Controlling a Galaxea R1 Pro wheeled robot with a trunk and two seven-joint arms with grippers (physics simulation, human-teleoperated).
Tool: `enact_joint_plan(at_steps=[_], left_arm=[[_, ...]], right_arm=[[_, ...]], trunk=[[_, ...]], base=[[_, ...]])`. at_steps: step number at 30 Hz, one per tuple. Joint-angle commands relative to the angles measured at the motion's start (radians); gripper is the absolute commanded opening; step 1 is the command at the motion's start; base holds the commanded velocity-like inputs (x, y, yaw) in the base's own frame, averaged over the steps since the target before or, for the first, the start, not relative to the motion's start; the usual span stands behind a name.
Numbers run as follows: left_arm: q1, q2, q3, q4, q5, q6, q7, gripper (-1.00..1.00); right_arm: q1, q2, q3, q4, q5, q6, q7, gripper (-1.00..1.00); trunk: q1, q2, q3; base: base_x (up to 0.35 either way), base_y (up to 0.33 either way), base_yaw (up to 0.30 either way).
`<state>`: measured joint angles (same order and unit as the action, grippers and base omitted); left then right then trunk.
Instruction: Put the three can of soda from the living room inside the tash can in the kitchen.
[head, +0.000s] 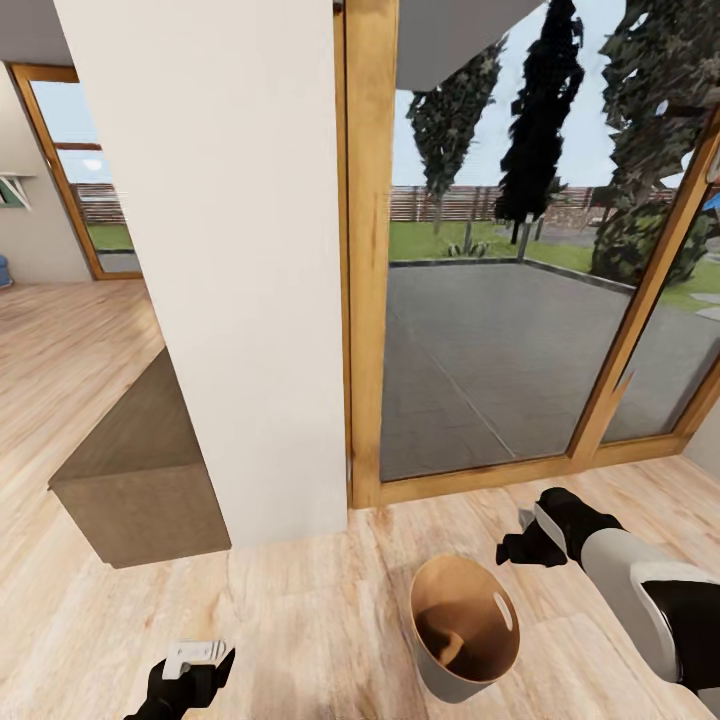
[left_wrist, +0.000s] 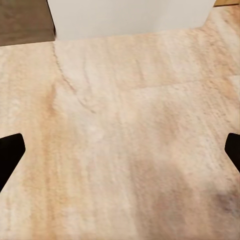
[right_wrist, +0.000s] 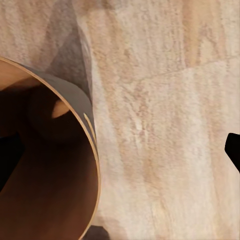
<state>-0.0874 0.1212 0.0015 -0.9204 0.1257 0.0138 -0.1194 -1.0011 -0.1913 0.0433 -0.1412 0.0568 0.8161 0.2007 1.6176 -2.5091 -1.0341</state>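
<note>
The right arm reaches in from the lower right of the head view, its white and black forearm angled up and inward, ending in the black right hand (head: 527, 535) just above and to the right of the bin's rim. In the right wrist view its two dark fingertips (right_wrist: 233, 149) sit at opposite edges of the picture, so the hand is spread wide, with nothing between the fingers but floor and part of the bin.

The left hand (head: 196, 668) sits low at the bottom left of the head view, black with a pale grey part on top, hovering over bare floor. In the left wrist view its fingertips (left_wrist: 10, 152) also stand far apart at the picture's sides, wide open and holding nothing.

The bin (head: 505, 611) stands on the light wood floor (head: 300, 620), near the base of the white wall (head: 220, 250) and in front of the wood-framed glass door (head: 500, 370). It is round and tapered, pale grey outside and brown inside, with no lid. From the right wrist view a rounded shape (right_wrist: 52, 117) lies in shadow at its bottom; what it is cannot be told.

A brown block (head: 140, 470) sits against the wall's left side.
</note>
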Motion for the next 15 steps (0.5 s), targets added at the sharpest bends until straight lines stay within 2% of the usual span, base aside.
enact_joint_plan(at_steps=[1, 5, 12, 15], left_arm=[[0.0, 0.0, 0.0, 0.0, 0.0, 0.0, 0.0, 1.0], [0.0, 0.0, 0.0, 0.0, -0.001, 0.001, 0.0, 1.0], [0.0, 0.0, 0.0, 0.0, -0.001, 0.002, 0.0, 1.0], [0.0, 0.001, 0.0, 0.0, 0.0, 0.001, 0.0, 1.0]], right_arm=[[0.0, 0.0, 0.0, 0.0, 0.0, 0.0, 0.0, 1.0], [0.0, 0.0, 0.0, 0.0, 0.0, 0.0, 0.0, 1.0], [0.001, -0.001, 0.0, 0.0, 0.0, 0.0, 0.0, 1.0], [0.001, -0.003, 0.0, 0.0, 0.0, 0.0, 0.0, 1.0]], trunk=[[0.0, 0.0, 0.0], [0.0, 0.0, 0.0], [0.0, 0.0, 0.0], [0.0, 0.0, 0.0]], base=[[-0.015, 0.0, 0.0], [-0.151, 0.035, 0.0], [-0.248, 0.066, 0.0], [-0.095, 0.02, 0.0]])
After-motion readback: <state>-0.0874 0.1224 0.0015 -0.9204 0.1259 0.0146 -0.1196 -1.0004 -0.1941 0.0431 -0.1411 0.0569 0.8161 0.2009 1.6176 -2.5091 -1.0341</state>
